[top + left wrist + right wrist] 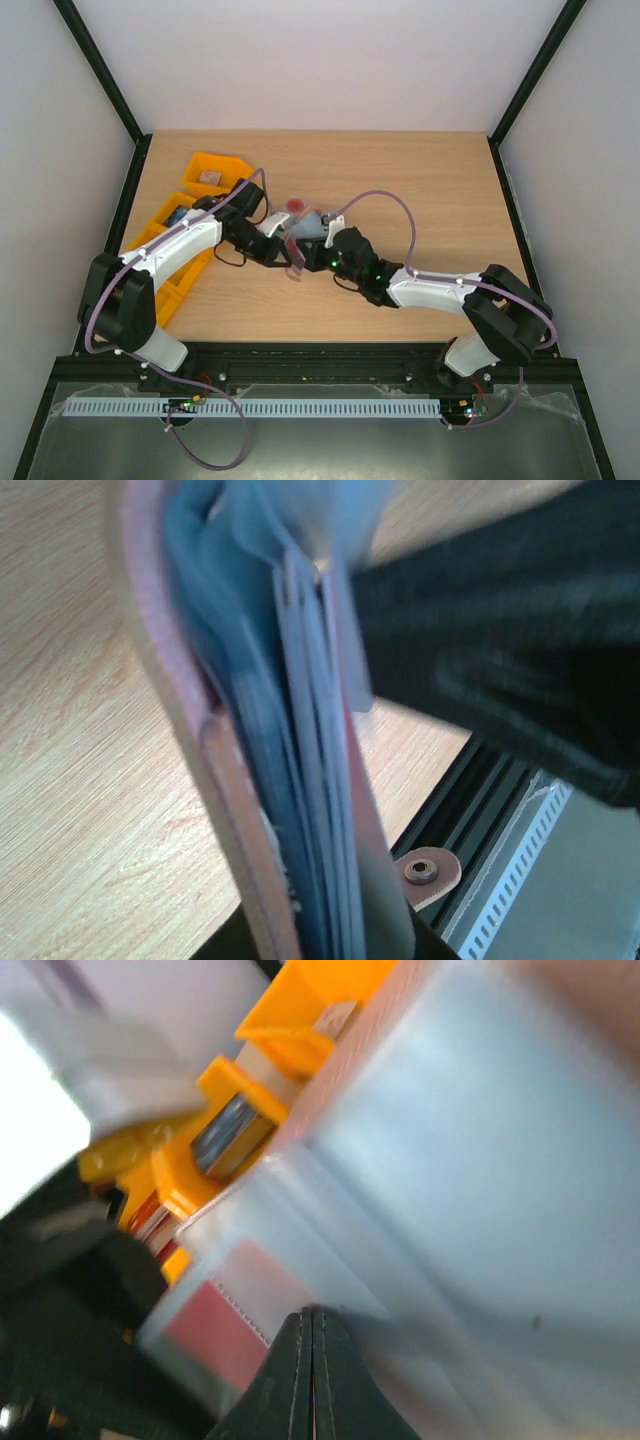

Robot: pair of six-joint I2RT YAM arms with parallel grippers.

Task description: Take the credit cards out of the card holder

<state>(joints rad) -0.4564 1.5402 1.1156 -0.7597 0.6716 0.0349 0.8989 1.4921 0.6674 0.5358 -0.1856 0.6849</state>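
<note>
No card is out yet, as far as shows. The left claw [287, 254] is clamped on the flat reddish-brown, grey-blue-lined folding card holder [300, 740], which stands open just ahead of it. The right claw [312, 1322] is pinched fully closed at the holder's edge. A thin pink-red credit card [215, 1322] sits sleeved beside its tips; whether anything is nipped, I cannot tell.

Both arms reach inward, left pincer [283, 250] clamped, right pincer [315, 243] pinched fully closed.

Far orange bin [203, 160] at the left edge of the wooden tabletop [420, 180], near orange bin [183, 288] just in front, small things inside both. White walls [320, 60] around.
</note>
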